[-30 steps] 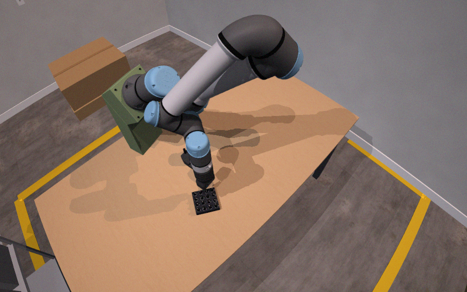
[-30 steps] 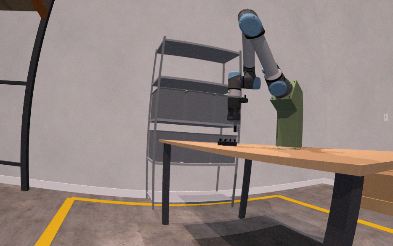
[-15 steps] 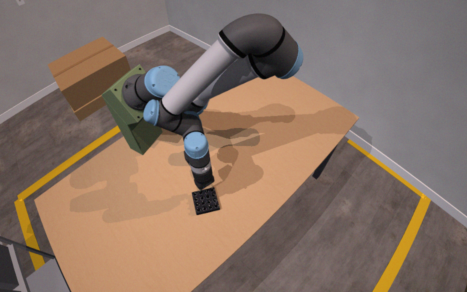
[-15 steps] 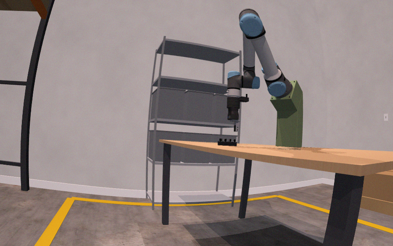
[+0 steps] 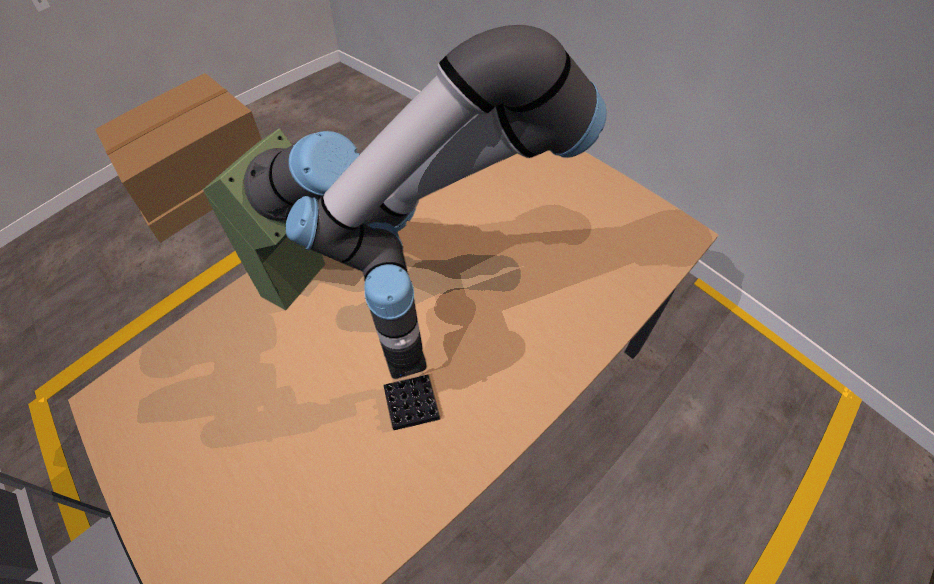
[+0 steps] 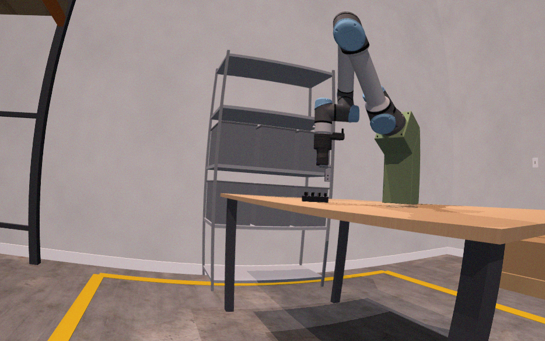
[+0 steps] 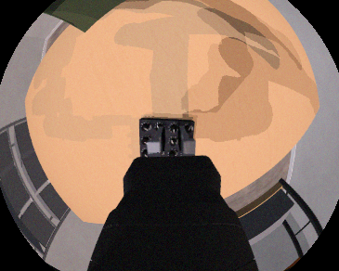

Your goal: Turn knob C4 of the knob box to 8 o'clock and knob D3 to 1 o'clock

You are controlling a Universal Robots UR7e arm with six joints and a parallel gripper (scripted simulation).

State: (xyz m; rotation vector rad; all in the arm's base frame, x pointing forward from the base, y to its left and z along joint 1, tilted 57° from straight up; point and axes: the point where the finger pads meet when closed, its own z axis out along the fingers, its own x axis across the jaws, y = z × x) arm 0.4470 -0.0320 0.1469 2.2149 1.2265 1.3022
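The black knob box [image 5: 416, 423] [image 6: 314, 198] [image 7: 167, 121] stands on the table, with its knobs upward. Its names and socket cannot be made out, so I cannot tell C4 or D3, nor where their lines point. My gripper [image 6: 327, 174] [image 7: 171, 134] points down and hangs above the box, clear of the knobs. Its two pale fingertips stand apart with nothing between them. In the wrist view they overlap part of the box, and the black gripper body hides its lower part. In the top view the fingertips are hidden.
The wooden table [image 5: 296, 493] [image 6: 435, 220] carries the box. The arm's green pedestal [image 5: 252, 246] [image 6: 401, 178] stands at the table's edge. A cardboard box [image 5: 187, 159] is on the floor behind it. A grey shelf rack [image 6: 266, 114] stands beyond the table.
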